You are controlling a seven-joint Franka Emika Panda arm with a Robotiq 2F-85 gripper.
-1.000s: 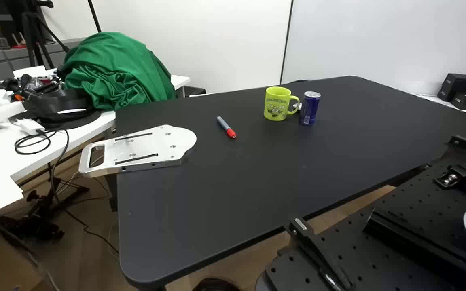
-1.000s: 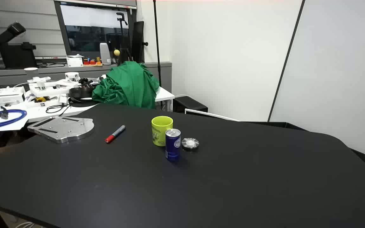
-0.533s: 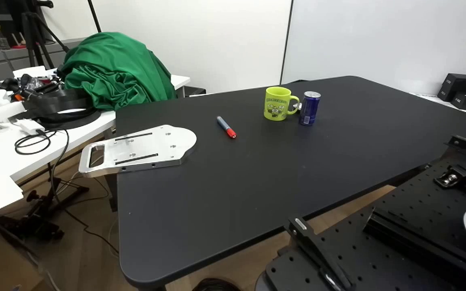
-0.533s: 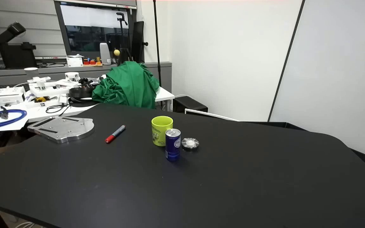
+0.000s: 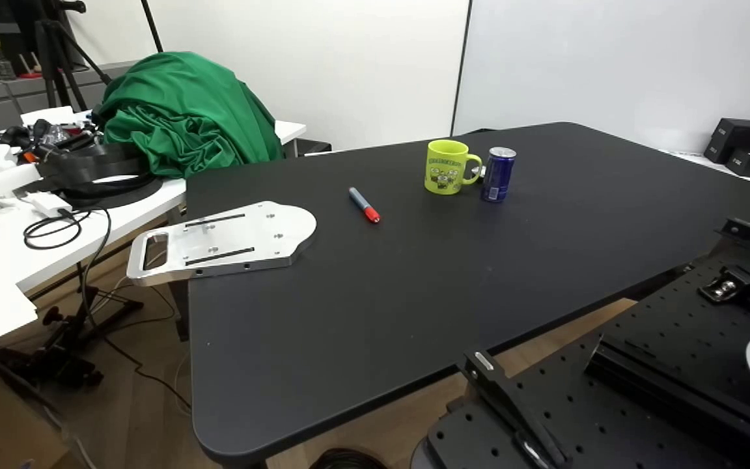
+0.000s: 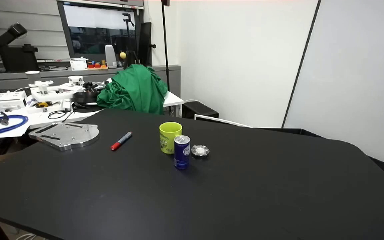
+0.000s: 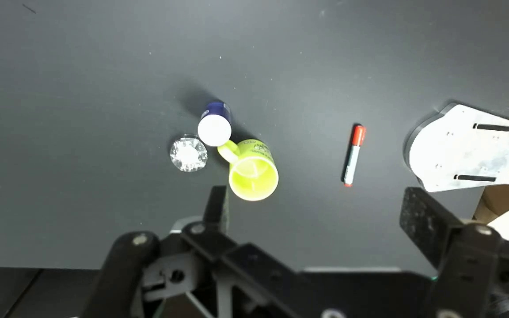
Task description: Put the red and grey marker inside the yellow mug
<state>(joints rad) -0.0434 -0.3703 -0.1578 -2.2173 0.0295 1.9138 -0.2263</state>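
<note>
The red and grey marker lies flat on the black table in both exterior views; it also shows in the wrist view, red cap pointing up the picture. The yellow mug stands upright in both exterior views and the wrist view, where its inside looks empty. My gripper is wide open with nothing between its fingers, high above the table. In the wrist view the marker lies ahead of the gap between the fingers, the mug near the left finger. Dark tips, apparently the gripper's, show at an exterior view's top edge.
A blue can stands close beside the mug's handle. A silver-topped round disc lies near the can and mug. A metal plate with a handle slot lies at the table's edge, overhanging it. Green cloth sits on a neighbouring table.
Small dark parts, apparently the gripper's tips, have come into the top edge of an exterior view. The marker, mug and can have not moved.
</note>
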